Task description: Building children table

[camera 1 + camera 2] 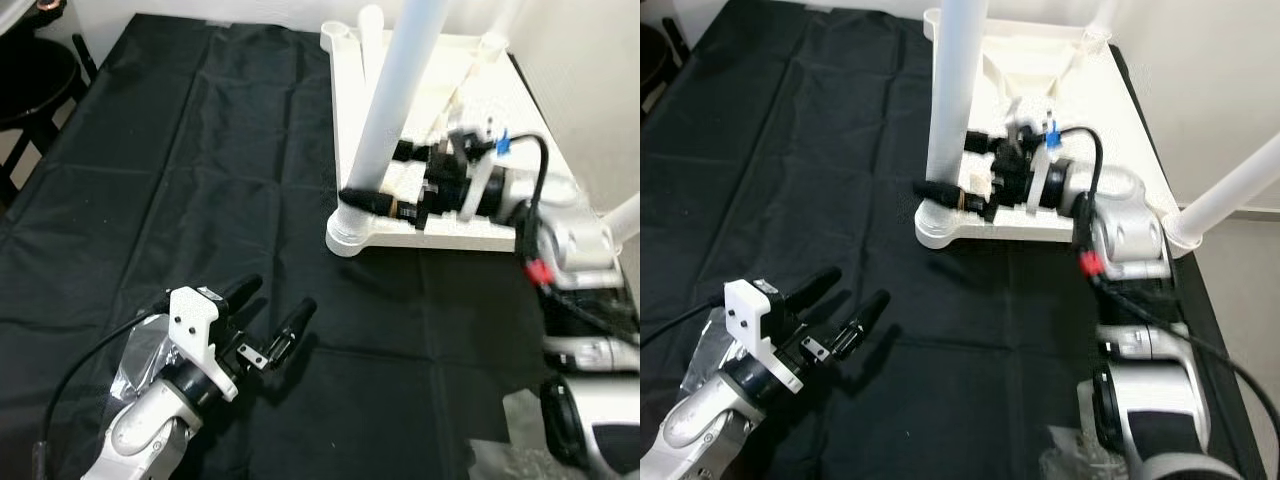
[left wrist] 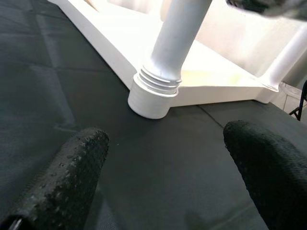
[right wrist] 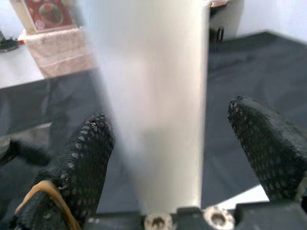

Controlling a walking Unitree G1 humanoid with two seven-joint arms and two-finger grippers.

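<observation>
Your right gripper [image 1: 965, 190] sits spread around the white table leg [image 1: 400, 95], which stands upright in the near corner socket of the upturned white tabletop [image 1: 440, 235] on black cloth [image 1: 150, 200]. Left gripper [image 1: 270, 320] hovers open, well apart.

My left arm [image 1: 150, 415]: silver metal casing, black joint ring, white angular bracket on wrist, thin black cable looping off outer side. Left tool [image 1: 268, 312]: two long black fingers, dimpled rubber pads [image 2: 72, 177], small silver screws at base. My right arm [image 1: 1125, 235]: silver shells, black joints, black cable arcing over wrist, red connector, blue clip, white bracket. Right tool [image 1: 950, 170]: black mesh-textured fingers [image 3: 84, 163], tan band round one, two screws between bases.
</observation>
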